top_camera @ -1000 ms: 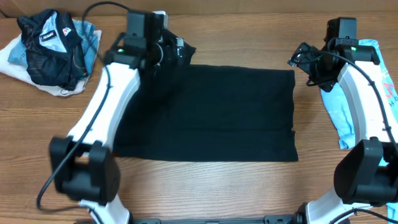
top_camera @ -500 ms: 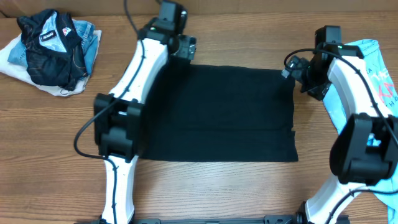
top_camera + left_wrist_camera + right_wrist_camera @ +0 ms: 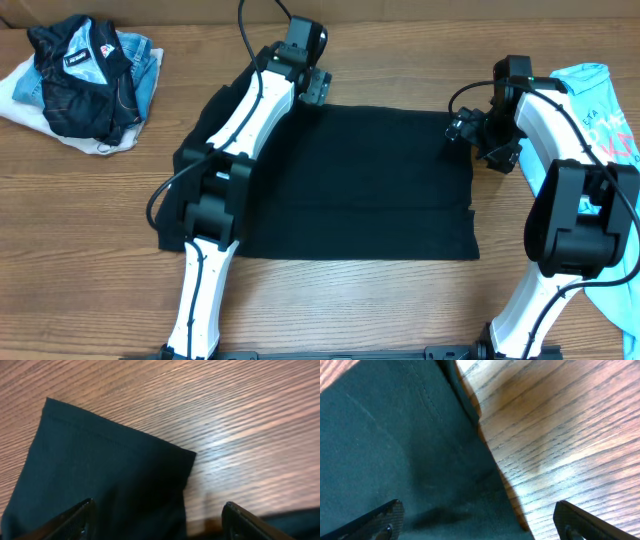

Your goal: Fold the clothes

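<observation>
The clothes, a black T-shirt [image 3: 380, 180], lie flat on the wooden table [image 3: 350, 310] as a wide rectangle. My left gripper [image 3: 318, 88] hangs over the shirt's far edge, left of the middle. In the left wrist view a hemmed corner of black cloth [image 3: 100, 470] lies under the left gripper [image 3: 157, 512], which is open; one fingertip [image 3: 77, 517] is above cloth, the other above wood. My right gripper [image 3: 460, 128] is at the shirt's far right corner. Seen from the right wrist, the right gripper [image 3: 477, 517] is open and straddles the cloth's edge [image 3: 400, 445].
A dark jacket [image 3: 85, 70] with a logo patch is heaped on light cloth at the far left corner. A light blue T-shirt [image 3: 600, 105] with pink lettering lies along the right side, under the right arm.
My left gripper has travelled right along the shirt's far edge. My right gripper has moved left and nearer, onto the shirt's far right corner. The shirt lies as before.
</observation>
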Motion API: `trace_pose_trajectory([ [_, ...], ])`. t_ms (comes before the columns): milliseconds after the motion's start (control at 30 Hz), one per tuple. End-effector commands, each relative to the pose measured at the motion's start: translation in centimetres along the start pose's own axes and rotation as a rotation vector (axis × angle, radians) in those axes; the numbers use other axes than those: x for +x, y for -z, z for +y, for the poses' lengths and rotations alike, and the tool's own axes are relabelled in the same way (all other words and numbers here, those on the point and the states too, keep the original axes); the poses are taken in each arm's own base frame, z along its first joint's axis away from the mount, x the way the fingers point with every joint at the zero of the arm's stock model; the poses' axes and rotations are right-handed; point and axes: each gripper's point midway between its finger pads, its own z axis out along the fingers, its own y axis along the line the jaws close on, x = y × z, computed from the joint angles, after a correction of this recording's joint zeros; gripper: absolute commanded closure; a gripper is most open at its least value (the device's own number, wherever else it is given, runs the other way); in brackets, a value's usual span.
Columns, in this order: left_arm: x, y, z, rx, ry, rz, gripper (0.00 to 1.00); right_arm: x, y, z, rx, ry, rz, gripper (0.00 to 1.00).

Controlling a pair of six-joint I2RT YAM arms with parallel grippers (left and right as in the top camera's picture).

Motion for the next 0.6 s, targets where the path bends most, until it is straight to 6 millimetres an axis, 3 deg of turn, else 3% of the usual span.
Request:
trace_pose_trajectory([
  [0,-0.4,-0.6,0.5,-0.031,-0.027,-0.014,0.19,-0.3,0.1,0.1,-0.006,0.009,-0.007,0.0],
  [567,0.7,-3.2,0.4,-0.039,-0.044,-0.005,0.22,0.0,0.1,0.3,-0.02,0.008,0.006,0.0],
])
